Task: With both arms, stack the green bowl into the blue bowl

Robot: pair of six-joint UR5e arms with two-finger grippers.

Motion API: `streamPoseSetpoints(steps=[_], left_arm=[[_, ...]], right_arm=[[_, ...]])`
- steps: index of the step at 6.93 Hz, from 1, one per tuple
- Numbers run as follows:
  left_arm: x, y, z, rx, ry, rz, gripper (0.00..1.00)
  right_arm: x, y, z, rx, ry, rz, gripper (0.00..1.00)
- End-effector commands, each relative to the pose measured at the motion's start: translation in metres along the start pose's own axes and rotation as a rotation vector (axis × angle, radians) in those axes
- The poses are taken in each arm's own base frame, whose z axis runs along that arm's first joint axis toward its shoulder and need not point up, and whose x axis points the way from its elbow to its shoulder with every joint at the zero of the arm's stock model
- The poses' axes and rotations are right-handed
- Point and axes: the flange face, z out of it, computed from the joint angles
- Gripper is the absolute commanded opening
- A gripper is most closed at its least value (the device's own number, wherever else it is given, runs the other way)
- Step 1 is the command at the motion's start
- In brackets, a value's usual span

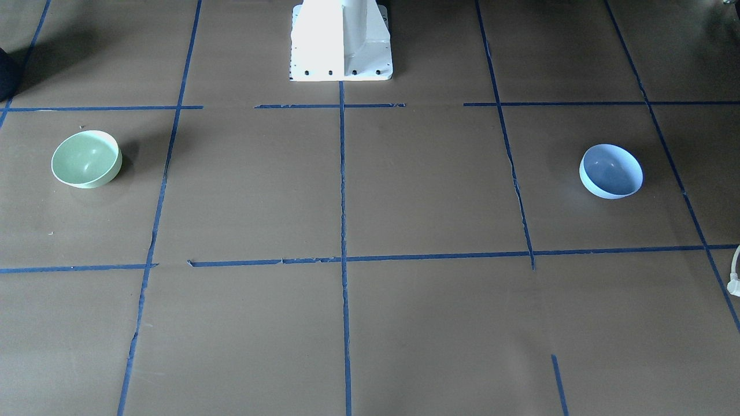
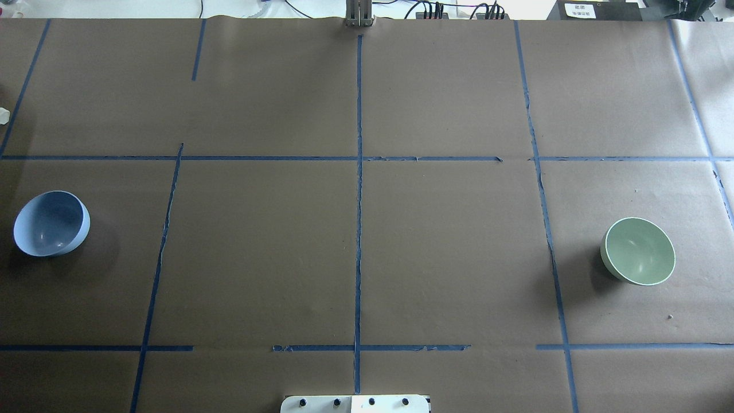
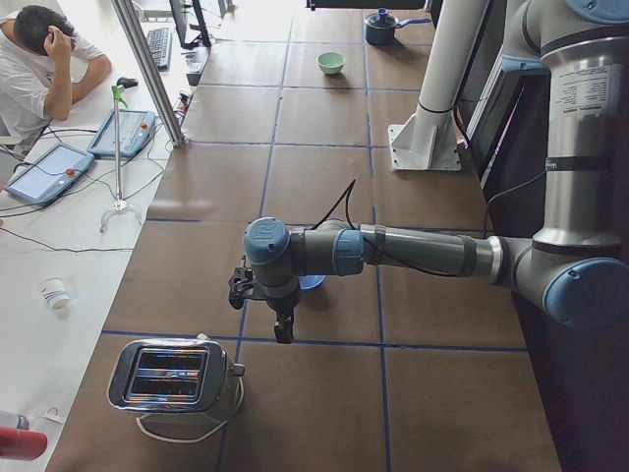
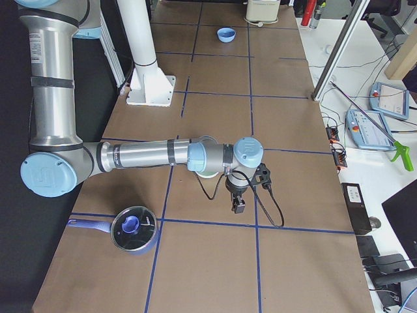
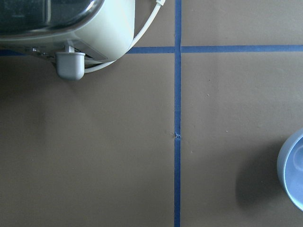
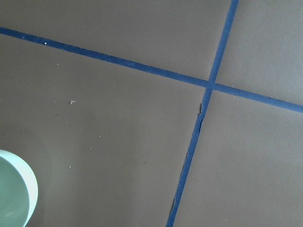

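Two fixed cameras looked steeply down from opposite sides of the table (image 2: 258, 258), sharing the blue bowl (image 2: 51, 223) and green bowl (image 2: 637, 250). End cameras looked along it, well back from the jaws. Wrist cameras stared down close, each catching the bowl rim beside its jaws.

The two bowls sit on the table (image 2: 447, 258), well apart: the blue bowl (image 2: 51, 223) toward the robot's left end, the green bowl (image 2: 637, 250) toward its right end. The base (image 1: 341, 40) stands between them at the robot's edge. A toaster (image 3: 175, 376) stands past the blue bowl at the left end. A pot (image 4: 135, 229) sits past the green bowl at the right end. The left arm (image 3: 413, 252) reaches over the blue bowl, its gripper (image 3: 283, 329) between bowl and toaster. The right arm (image 4: 150, 155) crosses over the green bowl (mostly hiding it from the right side view), its gripper (image 4: 238, 205) just beyond the bowl.
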Motion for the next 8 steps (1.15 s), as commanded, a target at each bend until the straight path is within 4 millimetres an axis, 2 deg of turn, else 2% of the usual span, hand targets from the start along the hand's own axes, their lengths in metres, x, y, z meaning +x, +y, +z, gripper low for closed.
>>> streamPoseSetpoints(steps=[1,5,6,8], left_arm=[[0.014,0.001,-0.008,0.011,0.013,0.019,1.00],[0.022,0.002,-0.013,0.028,0.016,0.056,1.00],[0.012,0.008,-0.003,0.025,0.011,0.054,1.00],[0.010,0.015,0.003,0.061,0.014,0.098,1.00]], right_arm=[[0.000,0.000,0.001,-0.001,-0.003,0.003,1.00],[0.006,0.004,0.008,-0.015,-0.003,0.009,1.00],[0.006,0.003,0.008,-0.015,-0.003,0.013,1.00],[0.003,0.002,0.011,-0.022,-0.010,0.010,1.00]])
